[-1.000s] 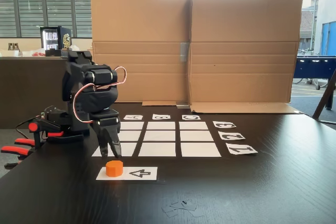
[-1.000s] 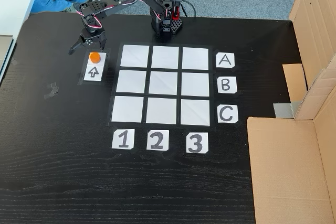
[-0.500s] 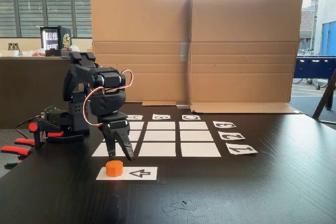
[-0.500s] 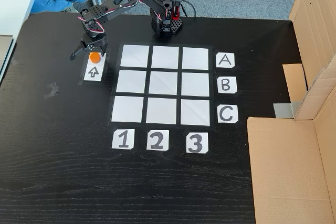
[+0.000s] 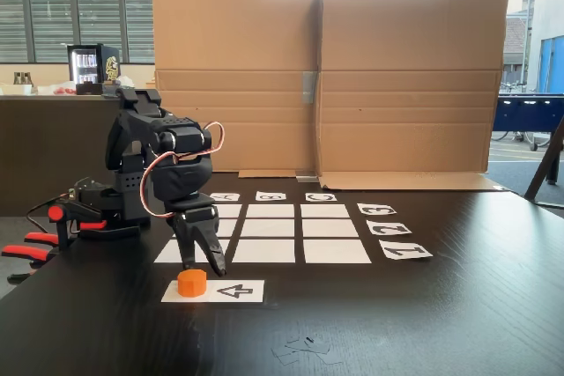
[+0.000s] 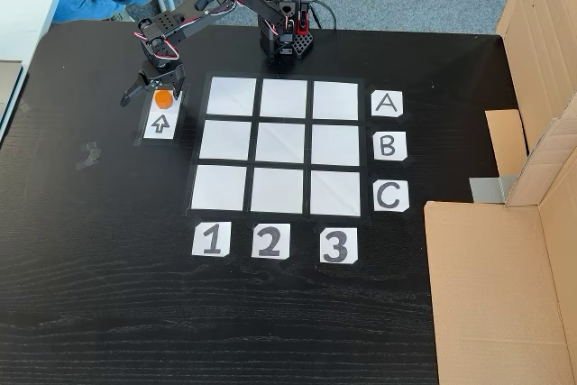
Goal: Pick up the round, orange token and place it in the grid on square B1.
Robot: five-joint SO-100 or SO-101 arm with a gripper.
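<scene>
The gripper (image 6: pixel 153 96) has its two black fingers (image 5: pixel 214 257) spread wide apart, wider than the token (image 6: pixel 162 97). It holds nothing. From above, the token sits between the open fingers, and I cannot tell if they touch it. From the side, the finger tips hang just behind and above the token (image 5: pixel 192 282). The token is a short, round, bright orange piece that looks like plastic. It stands flat, round face up, on one end of a white paper strip (image 6: pixel 160 123) with a black arrow on it. The arrow points at the token. The strip lies just beside the grid (image 6: pixel 283 146), at its corner nearest the arm. The grid is nine flat white paper squares in three rows of three on a dark wooden table (image 6: pixel 99 250) with fine lines in it. Square B1 (image 6: pixel 224 141), as seen from above, is the middle square of the column nearest the strip. Paper labels with letters and numbers lie along two sides. The arm (image 5: pixel 154 165) is black with thin red and white wires. Big brown cardboard sheets (image 5: pixel 326 77) stand behind the table.
</scene>
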